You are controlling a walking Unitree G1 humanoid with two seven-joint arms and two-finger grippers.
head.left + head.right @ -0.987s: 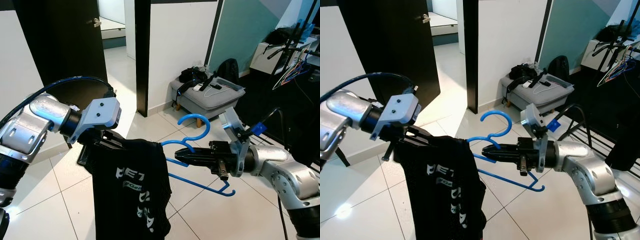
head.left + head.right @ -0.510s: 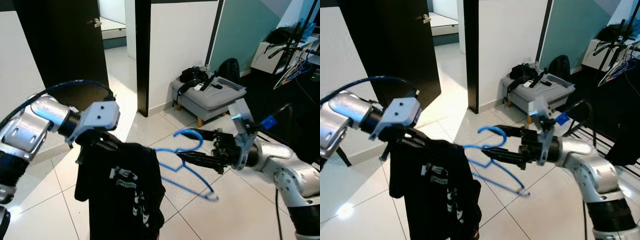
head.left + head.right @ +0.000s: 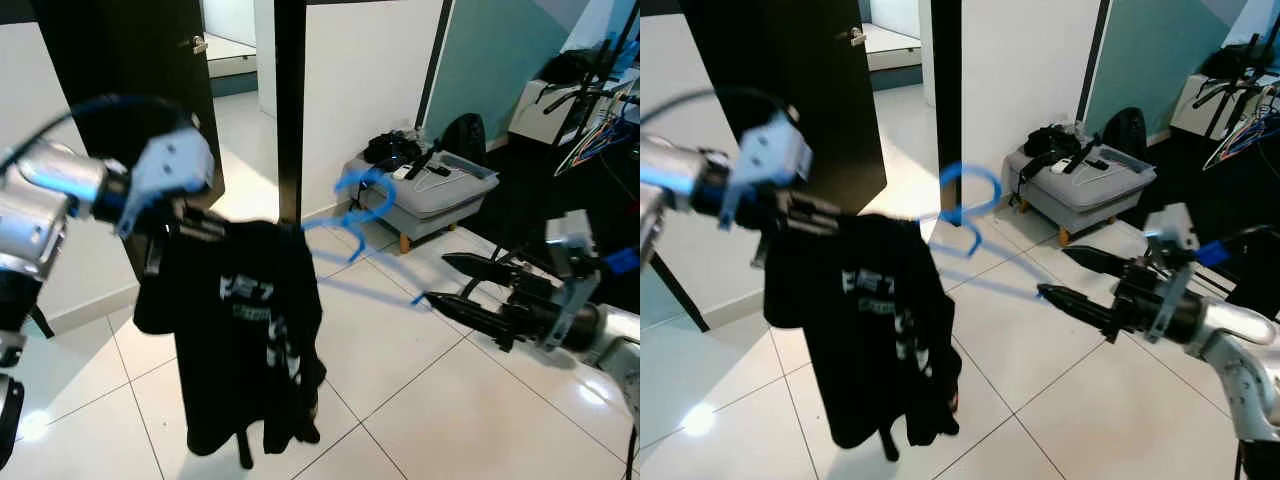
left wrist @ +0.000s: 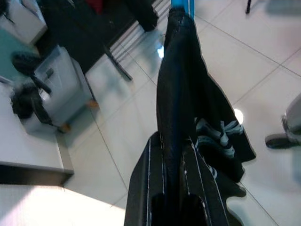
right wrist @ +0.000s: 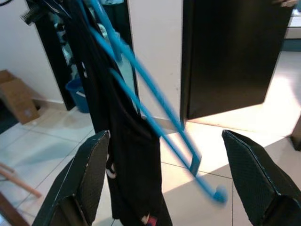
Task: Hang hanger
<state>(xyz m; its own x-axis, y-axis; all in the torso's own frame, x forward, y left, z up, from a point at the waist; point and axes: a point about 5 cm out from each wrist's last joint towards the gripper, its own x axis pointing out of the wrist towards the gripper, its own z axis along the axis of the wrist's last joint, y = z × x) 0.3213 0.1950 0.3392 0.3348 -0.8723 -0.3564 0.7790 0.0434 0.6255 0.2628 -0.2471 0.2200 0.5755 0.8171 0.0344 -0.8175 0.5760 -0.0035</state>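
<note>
The blue hanger (image 3: pixel 350 215), motion-blurred, sits at upper centre of the left eye view, its hook raised and one shoulder inside the black T-shirt (image 3: pixel 245 340), which drapes toward the lower left. The left gripper (image 4: pixel 175 155), at upper left of the left eye view, has its fingers clamped together on the shirt's shoulder and the hanger within, so the garment's weight hangs from this arm alone. The right gripper (image 3: pixel 470 285), at centre right, has its fingers spread wide apart and holds nothing; the hanger's free end lies just before its tips. Behind, upper centre, a grey ottoman (image 3: pixel 425 195) stands by the wall; hangers crowd a clothes rack (image 3: pixel 590 140) at upper right, the probable destination.
</note>
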